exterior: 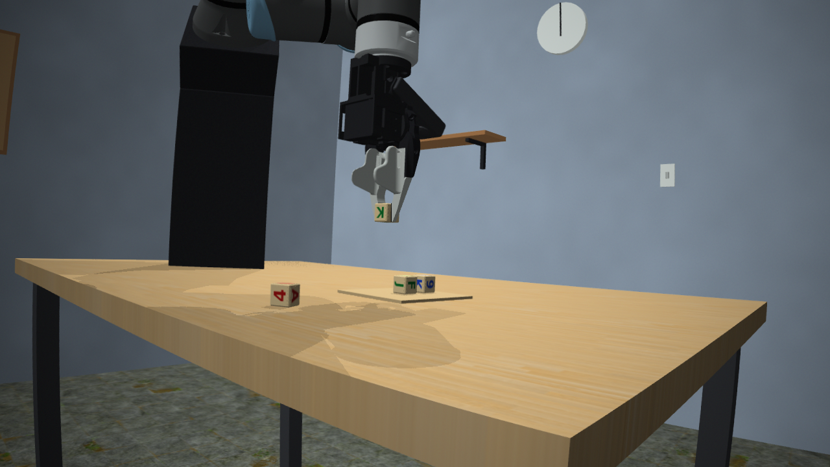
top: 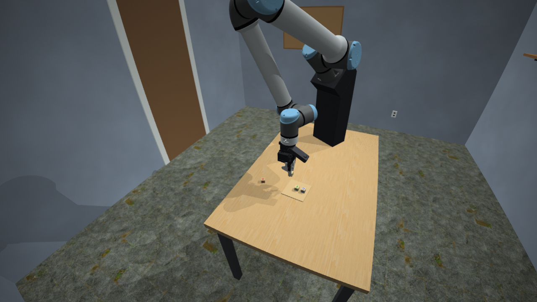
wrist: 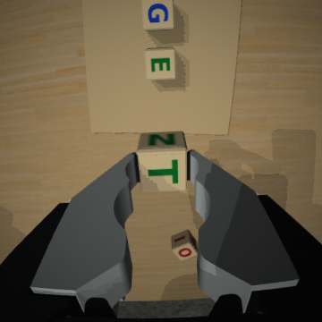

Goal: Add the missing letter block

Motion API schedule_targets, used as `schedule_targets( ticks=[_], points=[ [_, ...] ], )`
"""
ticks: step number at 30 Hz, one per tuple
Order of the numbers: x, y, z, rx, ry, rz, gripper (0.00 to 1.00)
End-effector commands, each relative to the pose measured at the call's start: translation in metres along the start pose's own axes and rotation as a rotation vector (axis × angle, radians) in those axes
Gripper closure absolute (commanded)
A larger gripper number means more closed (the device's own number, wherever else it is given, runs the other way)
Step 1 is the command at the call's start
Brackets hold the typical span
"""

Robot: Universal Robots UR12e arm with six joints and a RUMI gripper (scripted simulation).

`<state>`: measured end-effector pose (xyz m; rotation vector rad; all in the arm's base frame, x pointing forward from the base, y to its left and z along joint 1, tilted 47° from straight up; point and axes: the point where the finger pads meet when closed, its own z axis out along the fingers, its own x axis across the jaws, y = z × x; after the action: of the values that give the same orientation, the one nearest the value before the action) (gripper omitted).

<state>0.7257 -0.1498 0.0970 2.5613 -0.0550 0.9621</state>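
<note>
1. Clamped on the T block (wrist: 161,169), the pincer (exterior: 387,216) hangs well above the table (exterior: 522,360); its grey fingers press the block's two sides, and the green T faces the wrist camera.
2. From the exterior view, the same block (exterior: 382,212) shows only a green K on its side; the T is hidden there, and one finger partly covers the other.
3. Left of the mat, the red-lettered block (exterior: 284,294) sits on bare wood, apart from the mat; the exterior view shows a 4 and an A, while the wrist view shows it (wrist: 183,245) tilted in frame between the fingers, with an O and an I.
4. On the mat (wrist: 112,89), the E block (wrist: 160,63) and the G block (wrist: 157,15) lie in one line, letters up, a small gap between them; the G block is cut off by the wrist frame's top edge.
5. Open mat lies between the E block and the mat's near edge, which passes just behind the held block in the wrist view.
6. From the top view, the blocks on the mat (top: 289,193) are too small for their letters to be read.
</note>
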Motion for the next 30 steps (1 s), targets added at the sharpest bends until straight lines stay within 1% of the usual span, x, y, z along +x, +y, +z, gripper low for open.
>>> schedule_targets(
  ticks=[1,11,18,23,30],
  points=[
    [0.000,0.000,0.000,0.000,0.001,0.004,0.95],
    [0.000,0.000,0.000,0.000,0.001,0.004,0.95],
    [0.000,-0.001,0.004,-0.001,0.001,0.004,0.95],
    [0.000,-0.001,0.019,-0.001,0.001,0.004,0.95],
    [0.000,-0.001,0.051,-0.001,0.001,0.004,0.95]
  ],
)
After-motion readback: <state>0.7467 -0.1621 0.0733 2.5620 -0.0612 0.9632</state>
